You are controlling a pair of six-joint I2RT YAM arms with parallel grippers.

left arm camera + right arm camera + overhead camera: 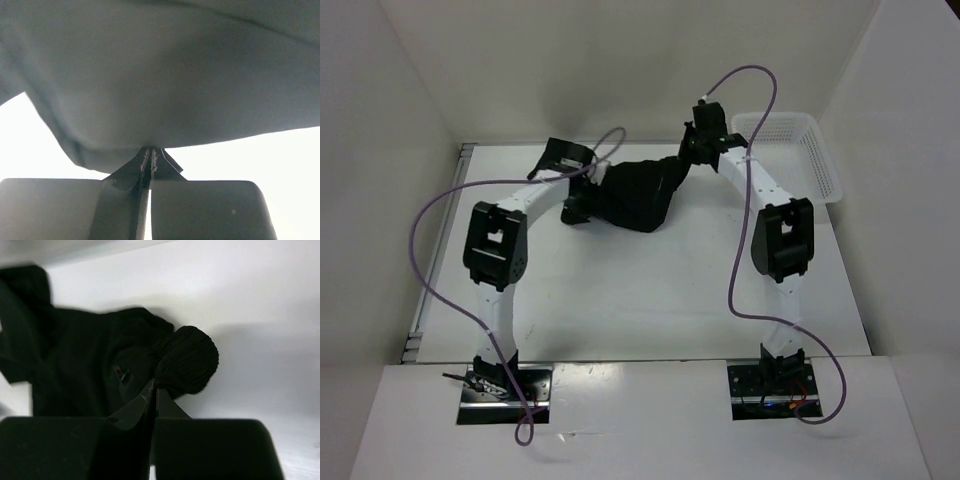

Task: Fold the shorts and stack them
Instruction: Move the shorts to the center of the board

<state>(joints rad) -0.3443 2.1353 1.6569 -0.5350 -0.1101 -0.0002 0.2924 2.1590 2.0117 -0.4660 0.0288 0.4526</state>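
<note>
The black shorts [638, 190] hang bunched between my two grippers at the far middle of the table. My left gripper [576, 207] is shut on the shorts' left edge; in the left wrist view its closed tips [150, 156] pinch the dark fabric [160, 75], which fills the upper frame. My right gripper [692, 148] is shut on the shorts' right end; in the right wrist view its closed tips [155, 387] pinch a ribbed fold of the shorts [187, 360], the rest trailing to the left. The white logo is not visible.
A white mesh basket [798, 150] stands at the far right against the wall. White walls enclose the table on the left, back and right. Purple cables loop off both arms.
</note>
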